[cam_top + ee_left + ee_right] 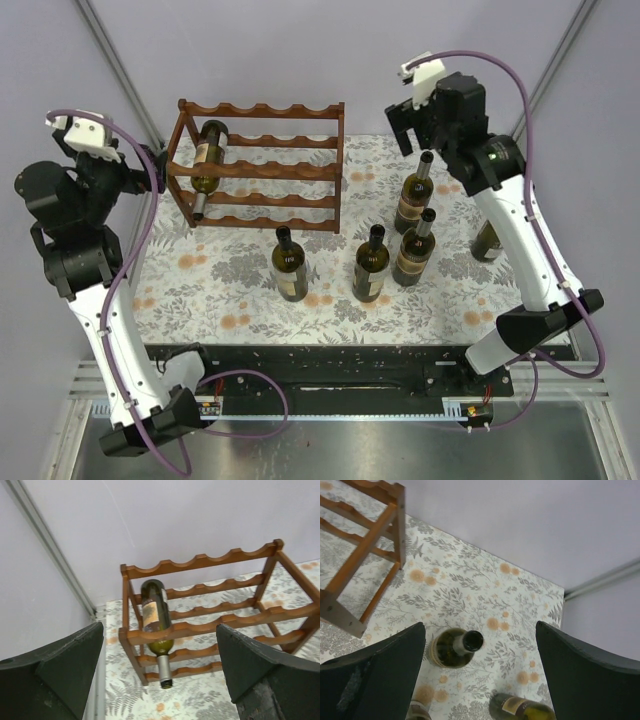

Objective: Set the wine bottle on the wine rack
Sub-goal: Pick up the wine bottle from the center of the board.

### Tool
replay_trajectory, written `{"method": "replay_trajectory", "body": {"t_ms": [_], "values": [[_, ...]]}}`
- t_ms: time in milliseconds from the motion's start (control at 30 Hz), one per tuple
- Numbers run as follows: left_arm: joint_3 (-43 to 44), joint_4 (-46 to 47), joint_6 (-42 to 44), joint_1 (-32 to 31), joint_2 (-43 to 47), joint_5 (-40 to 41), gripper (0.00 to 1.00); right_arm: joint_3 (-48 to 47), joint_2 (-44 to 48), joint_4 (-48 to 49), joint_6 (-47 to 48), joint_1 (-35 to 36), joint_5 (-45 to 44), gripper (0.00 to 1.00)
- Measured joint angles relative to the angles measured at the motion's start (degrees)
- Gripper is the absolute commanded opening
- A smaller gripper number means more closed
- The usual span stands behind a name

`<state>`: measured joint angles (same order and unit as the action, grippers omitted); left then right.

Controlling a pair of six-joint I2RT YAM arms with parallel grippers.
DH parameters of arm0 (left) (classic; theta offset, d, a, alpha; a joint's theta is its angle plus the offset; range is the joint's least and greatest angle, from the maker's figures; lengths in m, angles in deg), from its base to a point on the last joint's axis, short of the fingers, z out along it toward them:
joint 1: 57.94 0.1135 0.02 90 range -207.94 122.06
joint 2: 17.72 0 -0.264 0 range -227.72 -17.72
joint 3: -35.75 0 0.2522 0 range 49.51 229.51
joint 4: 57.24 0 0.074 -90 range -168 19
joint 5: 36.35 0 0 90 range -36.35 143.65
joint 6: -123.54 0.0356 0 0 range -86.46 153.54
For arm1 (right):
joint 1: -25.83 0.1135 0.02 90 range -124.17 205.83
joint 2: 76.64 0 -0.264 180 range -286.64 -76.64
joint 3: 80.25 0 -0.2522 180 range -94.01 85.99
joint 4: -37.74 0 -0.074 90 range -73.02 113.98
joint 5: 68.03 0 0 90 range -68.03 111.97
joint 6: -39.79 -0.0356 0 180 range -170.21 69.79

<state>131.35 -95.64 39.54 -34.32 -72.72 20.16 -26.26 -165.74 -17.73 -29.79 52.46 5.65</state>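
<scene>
Top external view, left to right: the left gripper (150, 168), fingers spread wide and empty, hovers just beside the left end of the wine rack (280, 172). A racked bottle (208, 150) lies in the middle tier's leftmost cradle, ahead of those fingers, neck toward them. Three standing bottles (291, 262) are in the middle. The right gripper (411, 130), fingers also spread and empty, hangs above an upright wine bottle (414, 190), its mouth below the gap between them, untouched.
</scene>
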Motion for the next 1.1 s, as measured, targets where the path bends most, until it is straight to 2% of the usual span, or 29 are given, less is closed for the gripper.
{"method": "replay_trajectory", "body": {"t_ms": [167,433,700,1100], "values": [[3.61,-4.11,-4.0,-0.87,-3.23,-2.86,0.99,-1.07,0.46,-3.26,-3.13,-5.66,1.25,0.99],[4.59,-3.89,-12.04,-4.37,-7.74,-4.11,0.99,2.8,1.7,-4.7,-5.97,-8.09,3.87,0.99],[4.26,-1.4,-11.78,-13.68,-8.09,-1.29,0.99,2.93,0.9,-4.68,-6.4,-9.99,4.04,0.96],[4.28,-0.17,-10.75,-19.74,-13.51,1.42,0.99,4.92,-7.28,-4.72,-9.53,-14.71,12.09,0.91]]}}
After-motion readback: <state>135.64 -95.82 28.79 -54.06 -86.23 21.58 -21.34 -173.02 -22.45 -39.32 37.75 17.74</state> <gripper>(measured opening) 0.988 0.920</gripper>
